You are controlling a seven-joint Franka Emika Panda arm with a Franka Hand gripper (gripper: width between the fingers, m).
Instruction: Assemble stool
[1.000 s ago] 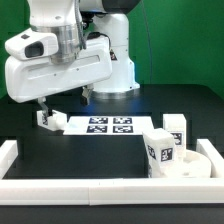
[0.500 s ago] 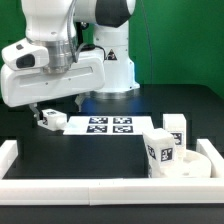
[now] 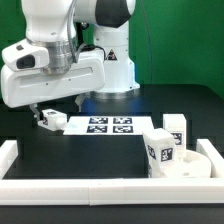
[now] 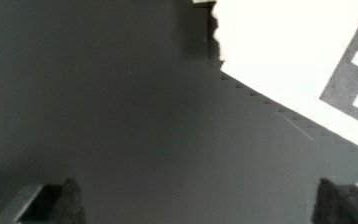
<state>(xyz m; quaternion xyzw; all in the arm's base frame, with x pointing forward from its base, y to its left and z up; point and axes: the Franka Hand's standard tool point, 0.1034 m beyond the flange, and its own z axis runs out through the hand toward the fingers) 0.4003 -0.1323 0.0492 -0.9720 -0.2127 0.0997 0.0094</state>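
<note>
The black table (image 3: 60,150) is carrying a handful of white bits. The marker board (image 3: 105,125) is lying flat toward the back, and a small leg (image 3: 48,119) is sitting just beside its edge on the exterior view's left. Over on the exterior view's right the round seat (image 3: 197,164) is resting near the front rail (image 3: 100,186). The nearer leg (image 3: 158,150) is leaning against it and the farther leg (image 3: 176,127) is standing upright by it. Can't tell if the nearer one is touching the table.
</note>
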